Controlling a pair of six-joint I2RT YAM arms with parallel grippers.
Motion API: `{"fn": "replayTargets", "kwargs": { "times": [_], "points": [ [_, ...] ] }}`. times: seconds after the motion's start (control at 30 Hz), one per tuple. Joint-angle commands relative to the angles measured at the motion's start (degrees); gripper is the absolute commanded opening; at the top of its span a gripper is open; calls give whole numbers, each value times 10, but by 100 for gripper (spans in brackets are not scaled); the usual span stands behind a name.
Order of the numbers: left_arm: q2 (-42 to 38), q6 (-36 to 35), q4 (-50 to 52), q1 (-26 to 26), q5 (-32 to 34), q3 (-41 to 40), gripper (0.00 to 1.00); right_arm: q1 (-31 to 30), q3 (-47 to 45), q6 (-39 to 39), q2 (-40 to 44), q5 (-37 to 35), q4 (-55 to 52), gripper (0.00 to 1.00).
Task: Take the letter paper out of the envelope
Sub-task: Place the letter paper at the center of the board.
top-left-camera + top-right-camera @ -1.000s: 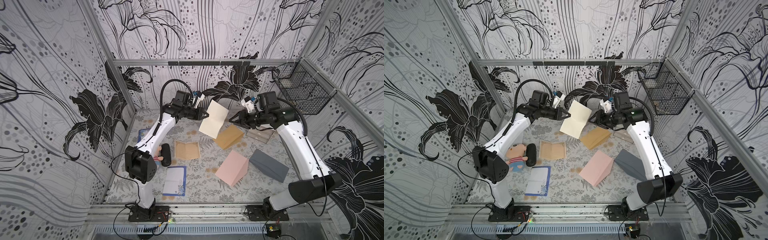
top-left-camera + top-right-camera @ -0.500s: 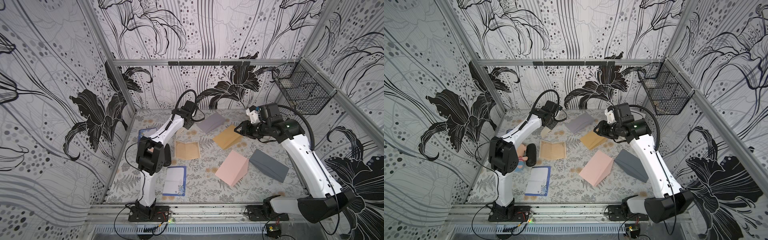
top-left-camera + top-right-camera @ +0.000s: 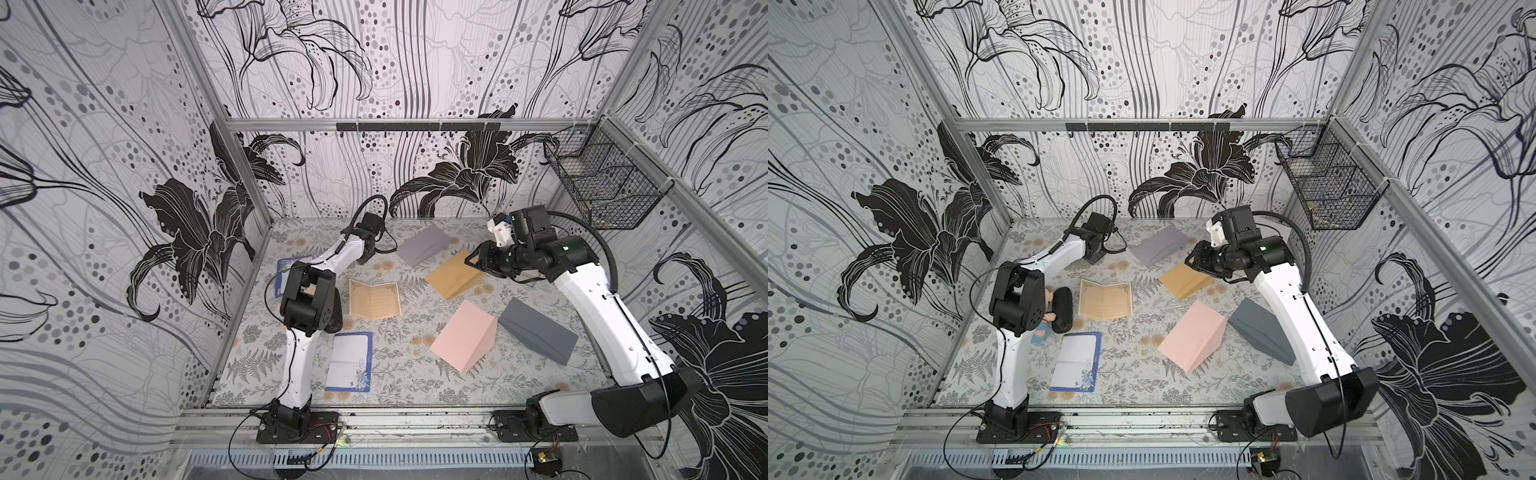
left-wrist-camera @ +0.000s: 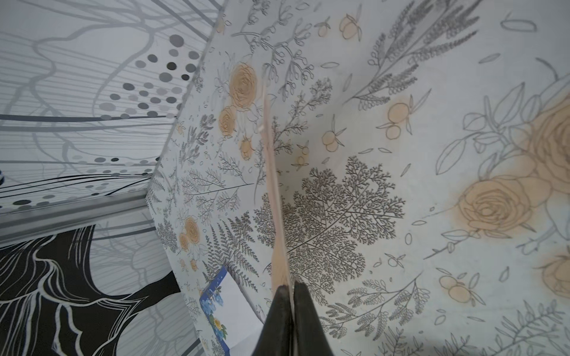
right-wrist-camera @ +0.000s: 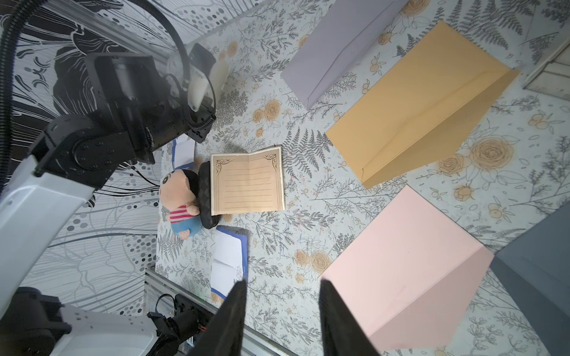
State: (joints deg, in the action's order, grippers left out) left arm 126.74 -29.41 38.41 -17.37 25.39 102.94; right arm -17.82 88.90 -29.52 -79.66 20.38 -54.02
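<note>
In both top views the left gripper [image 3: 366, 257] [image 3: 1094, 254] is seen low over the back of the table [image 3: 415, 386], its fingertips hidden beneath the wrist. The right gripper [image 3: 478, 261] is held raised near a tan envelope [image 3: 455, 275]. The lavender envelope [image 3: 424, 245] is laid flat between the two, touched by neither. In the left wrist view the cream letter paper [image 4: 273, 172] is seen edge-on, pinched between fingers [image 4: 277, 314] that are closed almost completely on it. In the right wrist view the right gripper's fingers [image 5: 234, 314] are seen parted with nothing between them. There the letter paper is glimpsed at the left gripper, well apart from the lavender envelope.
</note>
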Motion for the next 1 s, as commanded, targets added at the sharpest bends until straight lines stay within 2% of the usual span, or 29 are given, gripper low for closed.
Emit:
{"fn": "replayTargets", "kwargs": {
  "times": [0.0,0.17,0.37,0.43,0.57,0.83,0.97],
  "points": [
    [-5,-20,-44,-4,-30,-30,9,-4,0,-13,-12,12,16,41],
    [-17,-19,-53,-4,-61,-72,9,-3,-1,-25,-24,18,31,41],
    [-40,-17,-72,-7,-71,-120,17,-3,-8,-31,-29,20,44,41],
    [-45,-18,-78,-8,-72,-130,22,-4,-12,-34,-31,22,48,41],
    [-54,-16,-85,-8,-68,-141,39,-4,-14,-39,-36,29,54,41],
    [-81,0,-94,-14,-45,-153,51,-4,-19,-43,-32,25,56,43],
    [-99,9,-94,-19,-39,-152,54,-4,-32,-49,-20,14,64,48]
  ]
}}
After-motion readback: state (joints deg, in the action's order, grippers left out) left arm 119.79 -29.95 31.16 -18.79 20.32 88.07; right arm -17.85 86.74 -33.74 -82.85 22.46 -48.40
